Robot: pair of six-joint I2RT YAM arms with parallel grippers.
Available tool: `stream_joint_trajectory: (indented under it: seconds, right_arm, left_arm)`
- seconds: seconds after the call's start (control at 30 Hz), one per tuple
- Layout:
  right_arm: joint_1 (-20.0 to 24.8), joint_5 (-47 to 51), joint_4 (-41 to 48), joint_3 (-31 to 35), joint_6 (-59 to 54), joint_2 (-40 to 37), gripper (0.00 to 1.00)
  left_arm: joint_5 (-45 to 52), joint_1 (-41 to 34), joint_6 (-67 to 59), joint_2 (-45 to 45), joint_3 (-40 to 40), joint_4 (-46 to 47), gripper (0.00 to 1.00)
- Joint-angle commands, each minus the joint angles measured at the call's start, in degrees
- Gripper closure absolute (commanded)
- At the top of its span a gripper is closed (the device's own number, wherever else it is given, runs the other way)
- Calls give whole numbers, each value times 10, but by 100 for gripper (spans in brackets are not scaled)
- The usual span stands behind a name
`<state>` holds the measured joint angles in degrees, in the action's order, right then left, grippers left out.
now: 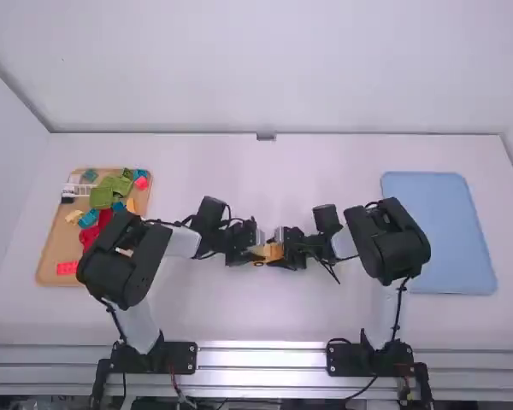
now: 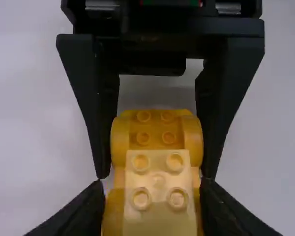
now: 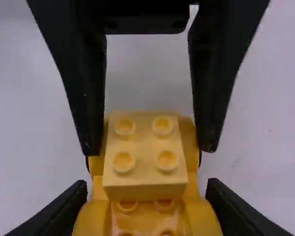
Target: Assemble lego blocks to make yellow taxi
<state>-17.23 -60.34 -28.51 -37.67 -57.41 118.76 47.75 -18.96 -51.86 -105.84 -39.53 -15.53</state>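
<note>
the step in hand looks like steadying or passing the taxi between two grips, perhaps while seating its top block. the left gripper (image 2: 153, 185) has its fingers clamped on the sides of the yellow car body (image 2: 156, 133) at the studded end; the right gripper (image 3: 147, 184) has its own clamped on the other end, bearing the pale yellow block. the body sits between them, over the middle of the table (image 1: 325, 171).

to do it well, keep both wrists level and in line, squeeze evenly and don't let one arm pull against the other — a twist could pop the block off. if one is to let go, its fingers should part fully before backing straight out.

the plastic looks hard and smooth, the block paler than the deeper orange-yellow body. its studs are round, with dimpled centres; the body swells into rounded, fender-like sides — curved faces that may give flat black fingers little purchase.
</note>
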Motion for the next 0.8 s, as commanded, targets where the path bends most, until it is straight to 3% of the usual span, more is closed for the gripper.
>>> stream_joint_trajectory:
  seconds: [0.0,0.17,0.23,0.3,0.33,0.37,0.4,0.77]
  right_arm:
    - [3,6,5,-6,1,9,56]
    - [3,6,5,-6,2,9,56]
    - [3,6,5,-6,2,9,56]
    - [2,6,5,-6,2,9,56]
    - [3,6,5,-6,1,9,56]
    - [3,5,5,-6,1,9,55]
    - [3,6,5,-6,1,9,55]
    - [3,3,5,-6,1,9,55]
  left_arm:
    - [-67,6,2,6,15,19,45]
    - [-62,3,56,69,15,12,34]
    - [-62,0,64,79,15,12,36]
    - [-55,-6,79,86,15,9,62]
    - [-50,-6,80,86,15,9,67]
    - [-18,-6,79,84,15,10,93]
    - [-10,-6,79,83,15,10,98]
    - [26,-14,60,80,16,20,98]
